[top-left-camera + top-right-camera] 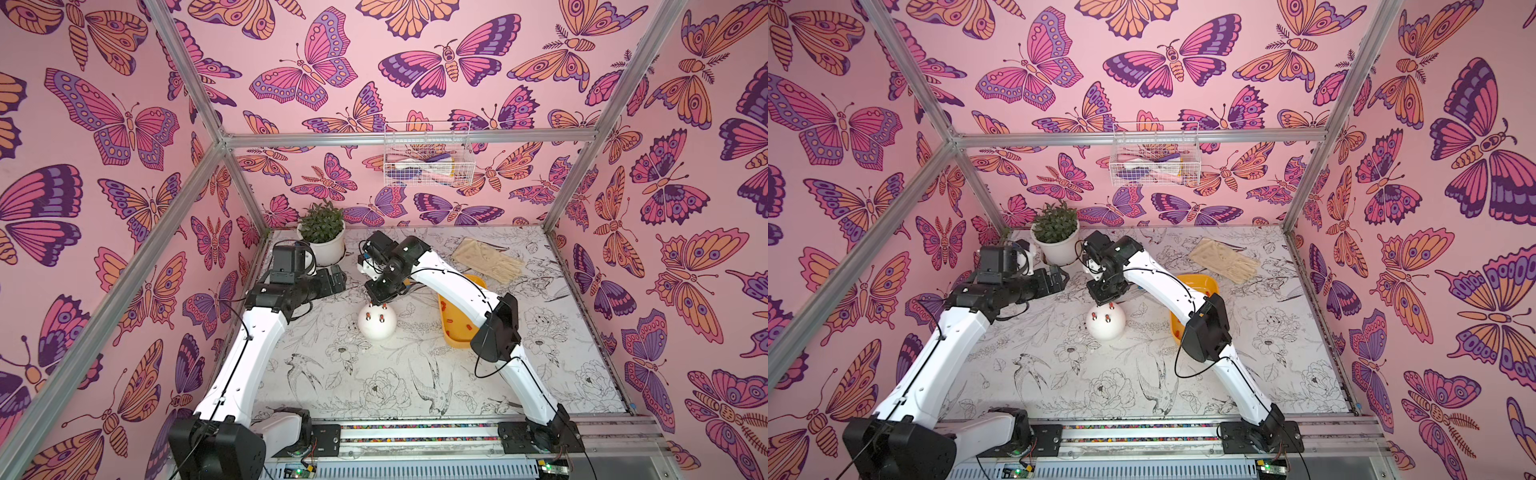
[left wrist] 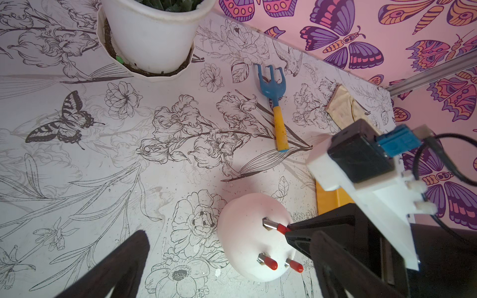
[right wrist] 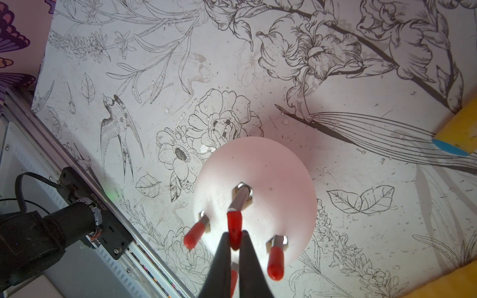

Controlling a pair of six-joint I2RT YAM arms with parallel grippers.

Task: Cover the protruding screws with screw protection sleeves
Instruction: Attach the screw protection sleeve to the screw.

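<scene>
Right gripper (image 3: 235,246) nearly shut, pinching red sleeve (image 3: 233,227) seated on screw (image 3: 240,197) atop dome (image 3: 271,167). Three other screws (image 3: 277,241) on dome capped red. Left gripper (image 1: 336,279) wide open, empty, up-left of dome in both top views. Spare sleeves (image 1: 443,306) in yellow tray (image 1: 455,338) just right of dome.

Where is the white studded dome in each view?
In a top view: white dome mid-table, under the right gripper.
In a top view: dome, same spot.
Left wrist: dome at the right gripper's tip.
Right wrist: dome beyond its fingertips.
Shared landmark: yellow tray.
</scene>
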